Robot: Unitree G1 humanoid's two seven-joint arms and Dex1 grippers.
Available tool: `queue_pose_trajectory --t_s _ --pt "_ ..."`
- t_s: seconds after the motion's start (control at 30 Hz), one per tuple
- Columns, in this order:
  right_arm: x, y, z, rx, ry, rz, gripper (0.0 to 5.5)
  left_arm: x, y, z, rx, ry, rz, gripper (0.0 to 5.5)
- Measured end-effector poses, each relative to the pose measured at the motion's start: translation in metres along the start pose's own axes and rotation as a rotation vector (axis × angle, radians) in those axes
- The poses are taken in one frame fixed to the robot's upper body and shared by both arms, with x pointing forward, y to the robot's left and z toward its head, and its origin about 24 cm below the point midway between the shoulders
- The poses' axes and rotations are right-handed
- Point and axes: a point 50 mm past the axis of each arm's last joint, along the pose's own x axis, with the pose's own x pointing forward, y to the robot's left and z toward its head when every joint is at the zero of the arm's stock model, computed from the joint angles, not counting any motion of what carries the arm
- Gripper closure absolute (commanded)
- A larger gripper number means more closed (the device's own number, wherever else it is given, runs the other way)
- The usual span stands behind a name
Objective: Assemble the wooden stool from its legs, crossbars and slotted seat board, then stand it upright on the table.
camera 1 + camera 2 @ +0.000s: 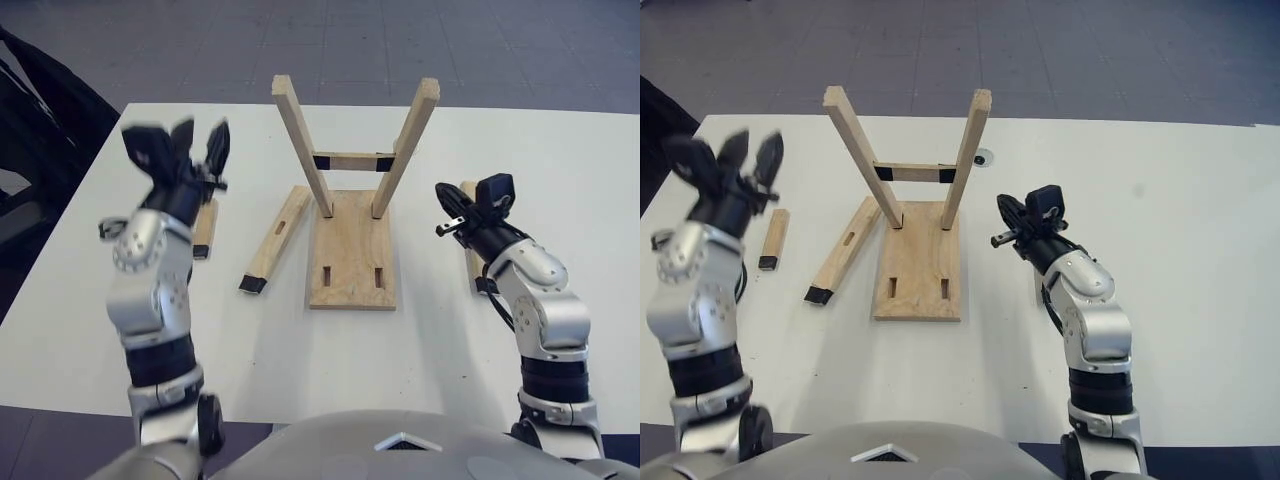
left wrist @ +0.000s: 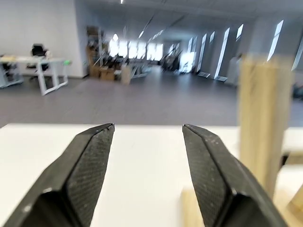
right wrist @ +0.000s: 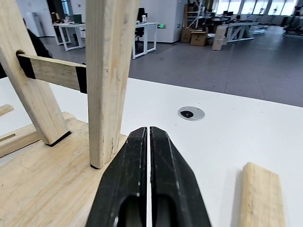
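The pale wooden slotted seat board [image 1: 350,255] lies mid-frame on the white desk [image 1: 560,180] with two slanted wooden legs [image 1: 303,145] slotted in. The left claw [image 2: 147,130] hovers upper left, part open. The right claw [image 3: 150,128], right of centre, is pinched shut and empty. A sideways sweep by either claw could topple the legs if they sit loose. There is open room at the far right.

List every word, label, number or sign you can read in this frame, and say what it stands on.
No text can be read.
Green lit sign in the room behind: too small to read.
Cardboard boxes behind: any print is blurred.
Seat board, upright legs, crossbar: bare wood, no marking seen.
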Motion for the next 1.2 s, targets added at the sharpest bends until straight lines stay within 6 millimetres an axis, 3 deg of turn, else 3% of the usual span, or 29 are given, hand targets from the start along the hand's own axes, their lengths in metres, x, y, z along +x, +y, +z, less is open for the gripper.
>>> queue_pose_trajectory --t_s 0.07,0.23,0.37,0.53,0.63,1.03,1.2 --pt "-0.005 -0.002 -0.007 0.016 0.024 -0.047 4.80 -0.018 0.010 -0.019 0.033 0.048 0.051 2.30" --pt "-0.006 -0.006 -0.012 -0.001 0.048 -0.087 4.80 -0.037 0.028 -0.049 0.063 0.156 0.080 2.30" --pt "-0.006 -0.008 -0.014 -0.016 0.064 -0.092 4.80 -0.047 0.047 -0.076 0.048 0.282 0.135 2.30" --pt "-0.003 -0.004 -0.015 -0.025 0.072 -0.075 4.80 -0.042 0.055 -0.090 0.017 0.374 0.136 2.30" --pt "-0.002 -0.004 -0.015 -0.029 0.072 -0.070 4.80 -0.038 0.052 -0.092 0.012 0.406 0.114 2.30" --pt "0.003 -0.005 -0.007 -0.035 0.044 -0.081 4.76 -0.022 0.044 -0.084 0.080 0.519 0.145 4.11" --pt "0.006 -0.008 0.001 0.003 0.001 -0.110 4.76 -0.020 0.032 -0.079 0.036 0.496 0.126 4.16"
